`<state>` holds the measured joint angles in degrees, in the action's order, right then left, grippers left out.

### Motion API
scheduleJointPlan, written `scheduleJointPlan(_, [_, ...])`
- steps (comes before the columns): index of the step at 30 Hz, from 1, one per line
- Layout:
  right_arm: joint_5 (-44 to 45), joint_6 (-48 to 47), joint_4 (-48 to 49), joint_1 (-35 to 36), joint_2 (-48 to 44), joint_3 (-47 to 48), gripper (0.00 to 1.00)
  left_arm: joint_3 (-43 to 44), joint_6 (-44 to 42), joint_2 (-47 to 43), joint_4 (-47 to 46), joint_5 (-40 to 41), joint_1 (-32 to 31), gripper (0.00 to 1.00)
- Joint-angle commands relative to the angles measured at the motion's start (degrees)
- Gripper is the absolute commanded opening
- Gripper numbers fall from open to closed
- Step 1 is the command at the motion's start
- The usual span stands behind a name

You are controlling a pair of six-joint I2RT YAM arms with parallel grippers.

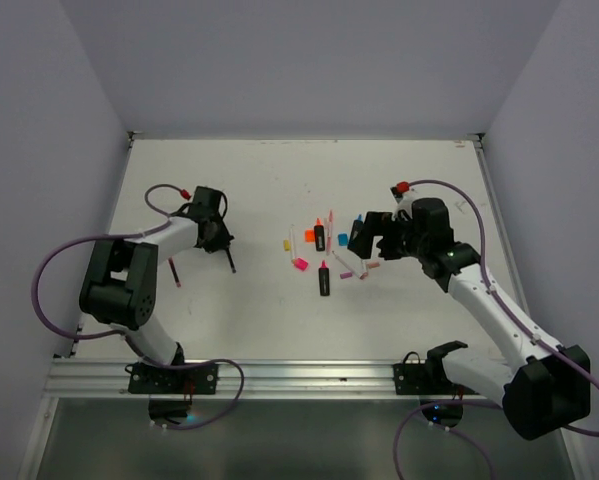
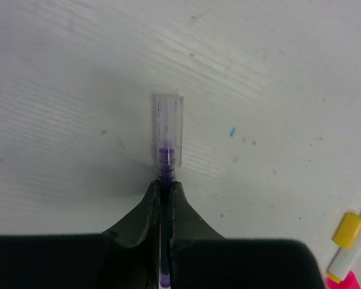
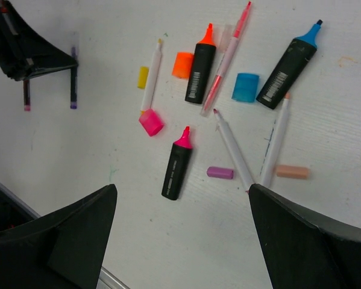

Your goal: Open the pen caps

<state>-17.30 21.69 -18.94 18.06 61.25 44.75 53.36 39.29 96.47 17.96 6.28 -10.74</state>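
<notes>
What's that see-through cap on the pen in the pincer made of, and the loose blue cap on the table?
The see-through cap looks like clear, glossy hard plastic: the purple tip shows through its walls. The blue cap seems smooth, solid-coloured plastic with a soft sheen; which plastic cannot be told.

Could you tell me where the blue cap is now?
Right wrist view, upper right: the blue cap lies between the pink pen and blue-tipped highlighter.
</notes>
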Motion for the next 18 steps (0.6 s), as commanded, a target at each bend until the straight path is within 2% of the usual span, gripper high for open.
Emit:
scheduleJointPlan(1, [-4.2,-0.3,4.8,2.1,0.4,0.9,0.95,-2.4,3.1,-1.4,-2.3,-5.8,-4.1,0.0])
scheduleJointPlan(10, [-2.9,3.2,14.9,14.0,4.2,2.5,0.94,-6.7,9.8,-14.4,-16.9,-15.8,-11.3,0.0])
scheduleJointPlan(18, [-2.8,5.8,23.7,20.3,10.2,5.1,0.93,-10.8,13.5,-24.4,-28.4,-16.1,-16.9,0.0])
